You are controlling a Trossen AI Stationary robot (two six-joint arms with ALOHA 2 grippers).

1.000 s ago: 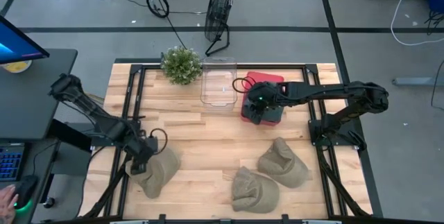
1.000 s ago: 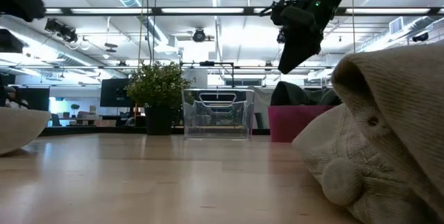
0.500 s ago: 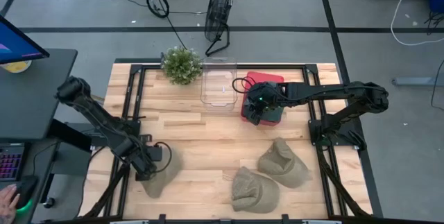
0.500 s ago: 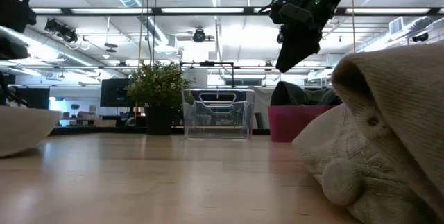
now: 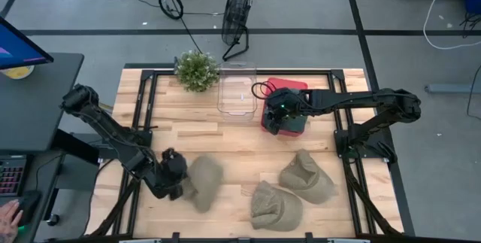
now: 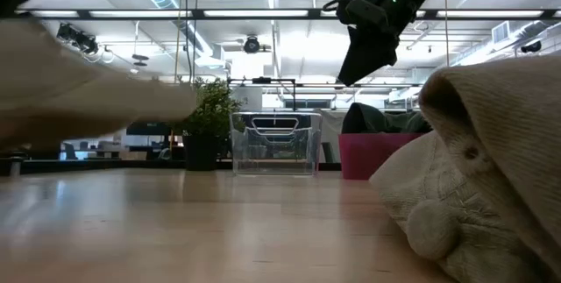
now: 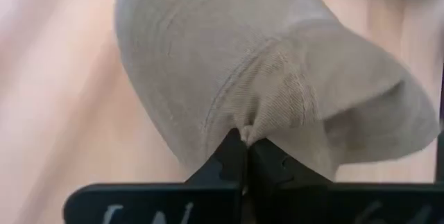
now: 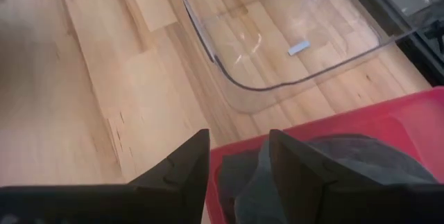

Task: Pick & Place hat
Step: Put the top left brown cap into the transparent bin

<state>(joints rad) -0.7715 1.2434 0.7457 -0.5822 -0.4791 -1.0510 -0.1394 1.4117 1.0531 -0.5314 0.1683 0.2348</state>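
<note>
My left gripper [image 5: 177, 175] is shut on a beige hat [image 5: 204, 182] at the table's near left; the hat also shows in the left wrist view [image 7: 263, 64] and, blurred, in the low view [image 6: 79, 81]. Two more beige hats [image 5: 274, 205] [image 5: 307, 175] lie on the table at the near right. My right gripper [image 5: 279, 116] hangs open and empty over the red bin [image 5: 297, 86], which has a dark thing [image 8: 333, 161] in it. It also shows in the low view [image 6: 368, 46]. My left gripper pinches a gathered fold of the hat's cloth [image 7: 258, 128] between its two shut fingertips [image 7: 232, 156]. The fingers come at it steeply downward from the table's left. In the low view the hat is off the tabletop, hanging out beyond the fingers.
A clear plastic container [image 5: 237, 89] stands left of the red bin at the far middle, and a potted plant [image 5: 197, 70] stands left of that. One hat [image 6: 491, 169] fills the low view's near right. Bare wood lies in the table's middle.
My left gripper has gone toward the table's right edge, shut on the hat. The hat has come up off the table and moved right with it. My right gripper has stayed over the red bin.
</note>
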